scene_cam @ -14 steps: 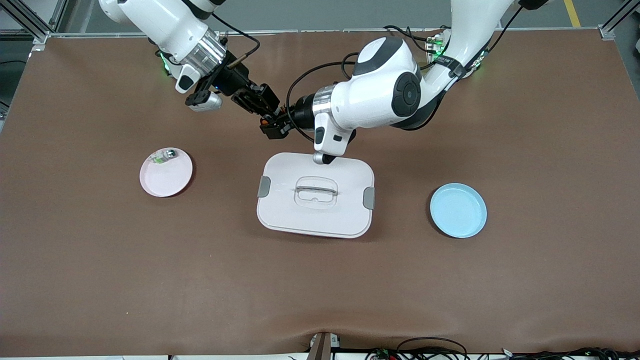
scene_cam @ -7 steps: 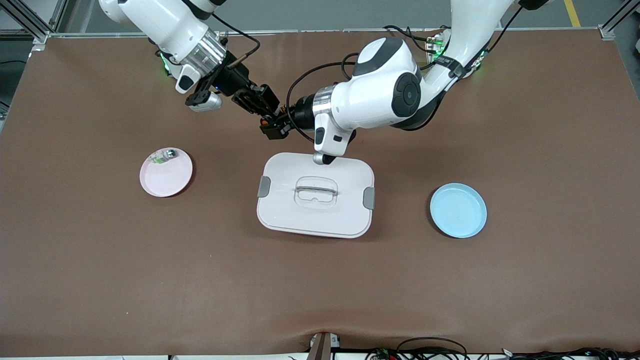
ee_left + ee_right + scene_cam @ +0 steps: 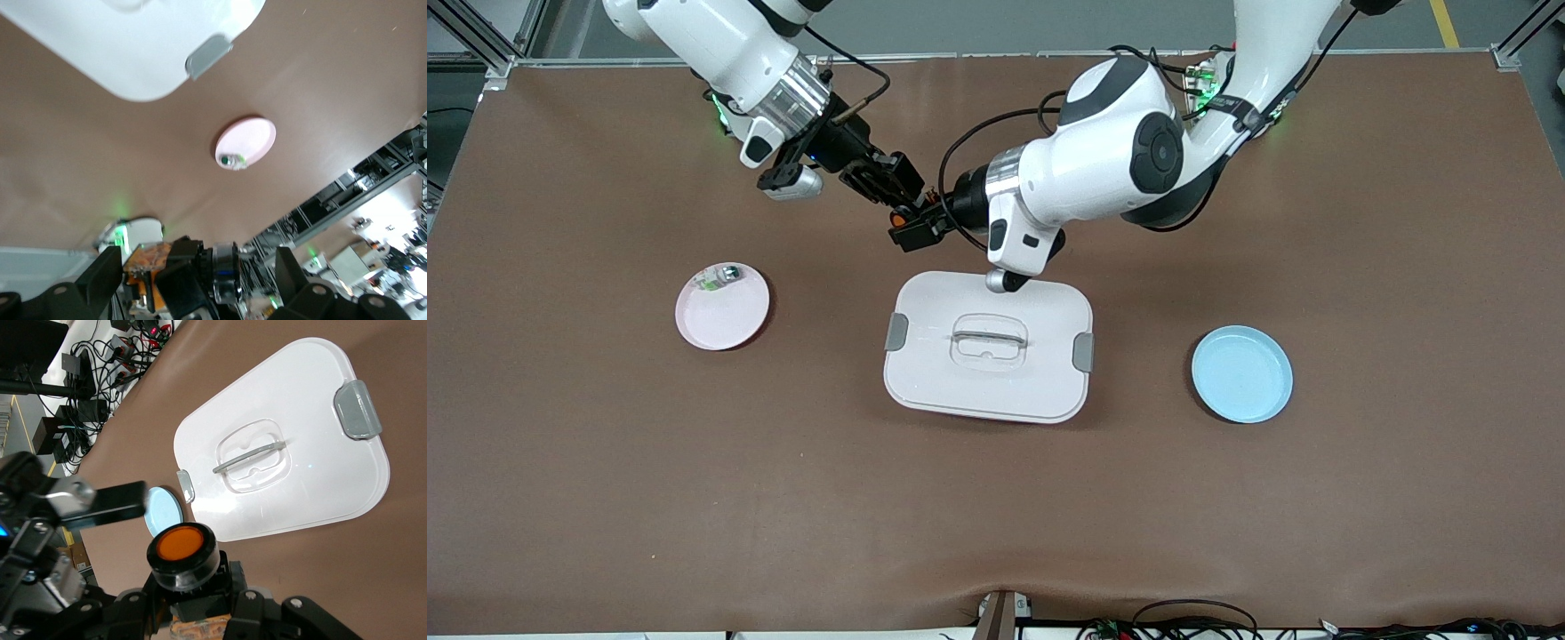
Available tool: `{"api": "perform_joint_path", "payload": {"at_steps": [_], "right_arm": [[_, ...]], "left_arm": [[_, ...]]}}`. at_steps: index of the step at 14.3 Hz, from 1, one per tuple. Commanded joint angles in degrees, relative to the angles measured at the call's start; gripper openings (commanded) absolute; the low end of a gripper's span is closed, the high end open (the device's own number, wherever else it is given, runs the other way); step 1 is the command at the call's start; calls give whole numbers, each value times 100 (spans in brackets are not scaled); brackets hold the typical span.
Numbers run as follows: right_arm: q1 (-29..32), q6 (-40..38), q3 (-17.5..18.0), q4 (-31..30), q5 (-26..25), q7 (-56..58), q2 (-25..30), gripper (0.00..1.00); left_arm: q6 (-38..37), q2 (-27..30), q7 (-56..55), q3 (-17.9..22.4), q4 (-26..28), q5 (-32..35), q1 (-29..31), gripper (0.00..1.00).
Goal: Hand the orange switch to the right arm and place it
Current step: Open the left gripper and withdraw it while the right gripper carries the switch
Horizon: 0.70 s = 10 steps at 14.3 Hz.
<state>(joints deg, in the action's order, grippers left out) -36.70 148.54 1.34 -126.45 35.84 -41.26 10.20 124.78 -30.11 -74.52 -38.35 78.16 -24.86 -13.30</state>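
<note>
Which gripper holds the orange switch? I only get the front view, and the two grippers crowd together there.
Observer: The right wrist view shows the right gripper shut on the orange switch, with the orange cap facing that camera.
Operator: And the other one?
Observer: The left gripper is open. The left wrist view shows its fingers spread wide, and neither is touching the switch.

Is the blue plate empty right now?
Yes, the front view shows the blue plate with nothing on it; the only loaded plate is the pink plate, which carries a small clear part.
</note>
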Motion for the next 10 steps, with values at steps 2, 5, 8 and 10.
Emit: {"api": "perform_joint_path", "payload": {"at_steps": [2, 5, 8, 10], "right_arm": [[293, -849, -19, 59, -86, 614, 43, 5], [1057, -2089, -11, 59, -400, 2337, 192, 7], [1507, -2951, -11, 181, -1629, 3147, 237, 7], [1762, -3243, -11, 191, -2228, 3937, 237, 7]], "left_arm": [[-59, 286, 340, 12, -11, 594, 415, 100], [-120, 356, 1184, 12, -11, 877, 932, 100], [-610, 392, 1668, 21, -11, 1638, 1513, 100], [-840, 558, 1739, -5, 6, 2386, 1855, 100]]}}
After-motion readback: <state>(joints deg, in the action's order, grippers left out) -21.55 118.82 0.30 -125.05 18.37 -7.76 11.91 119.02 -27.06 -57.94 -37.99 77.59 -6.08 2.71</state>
